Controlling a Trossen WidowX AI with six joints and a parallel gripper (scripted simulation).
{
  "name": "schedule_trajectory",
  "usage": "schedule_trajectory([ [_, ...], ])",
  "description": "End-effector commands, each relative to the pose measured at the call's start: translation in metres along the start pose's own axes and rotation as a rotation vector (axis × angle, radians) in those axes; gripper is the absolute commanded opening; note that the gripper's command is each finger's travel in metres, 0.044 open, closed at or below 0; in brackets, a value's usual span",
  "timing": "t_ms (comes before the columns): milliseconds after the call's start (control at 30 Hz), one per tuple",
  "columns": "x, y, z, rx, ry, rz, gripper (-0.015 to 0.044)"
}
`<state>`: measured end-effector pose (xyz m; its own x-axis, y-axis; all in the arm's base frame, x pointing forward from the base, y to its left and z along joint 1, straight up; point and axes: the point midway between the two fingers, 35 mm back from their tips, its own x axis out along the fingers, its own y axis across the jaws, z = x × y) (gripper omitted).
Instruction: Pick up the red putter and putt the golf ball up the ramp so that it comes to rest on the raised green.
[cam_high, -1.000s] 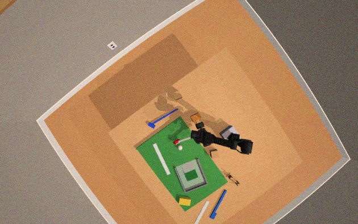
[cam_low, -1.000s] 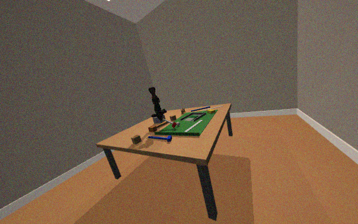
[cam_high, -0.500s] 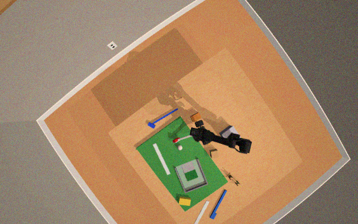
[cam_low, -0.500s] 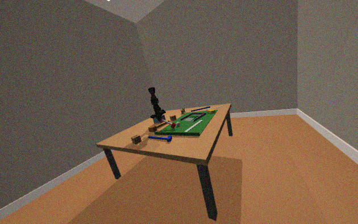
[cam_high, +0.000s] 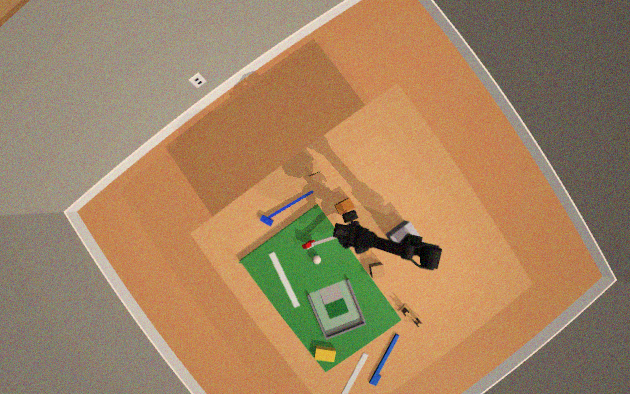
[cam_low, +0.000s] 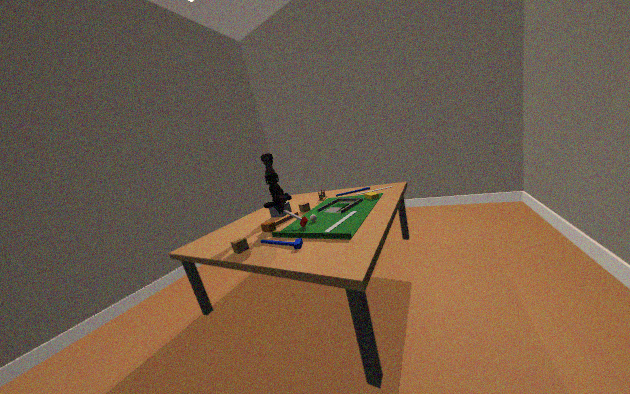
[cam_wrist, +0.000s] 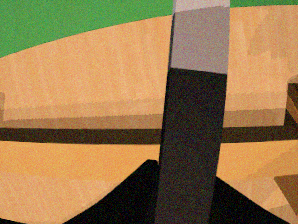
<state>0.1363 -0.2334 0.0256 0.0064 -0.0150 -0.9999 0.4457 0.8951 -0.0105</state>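
My gripper (cam_high: 339, 236) (cam_low: 283, 209) is shut on the handle end of the red putter, at the near edge of the green mat (cam_high: 260, 265) (cam_low: 362, 210). The putter's grey shaft (cam_high: 324, 240) (cam_wrist: 200, 30) reaches out over the mat. Its red head (cam_high: 308, 244) (cam_low: 303, 221) hangs just beside the white golf ball (cam_high: 316, 259) (cam_low: 313, 217), a small gap apart. The raised green (cam_high: 336, 307) (cam_low: 341, 204), with its grey ramp and walls, lies beyond the ball. In the wrist view only the black handle and the shaft show.
A white bar (cam_high: 284, 279) (cam_low: 341, 221) lies on the mat left of the ball. A blue putter (cam_high: 286, 207) (cam_low: 282, 243), an orange block (cam_high: 344, 205), a yellow block (cam_high: 325, 354), a blue stick (cam_high: 384, 359) and a white stick (cam_high: 355, 374) lie around the mat on the table (cam_high: 450, 200) (cam_low: 325, 260).
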Motion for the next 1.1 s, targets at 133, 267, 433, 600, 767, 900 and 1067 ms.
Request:
schedule_trajectory([
  [133,-0.002,0.089,0.006,-0.017,-0.006,0.009,0.0],
  [267,-0.001,0.127,-0.002,-0.018,-0.008,0.011,0.0],
  [433,-0.004,0.129,-0.002,-0.018,-0.008,0.011,0.0],
  [600,-0.024,0.129,-0.001,-0.018,-0.008,0.011,0.0],
  [767,-0.053,0.128,-0.002,-0.018,-0.008,0.011,0.0],
  [900,-0.061,0.128,-0.003,-0.018,-0.008,0.011,0.0],
  [1067,-0.052,0.129,-0.004,-0.023,0.002,0.013,0.0],
])
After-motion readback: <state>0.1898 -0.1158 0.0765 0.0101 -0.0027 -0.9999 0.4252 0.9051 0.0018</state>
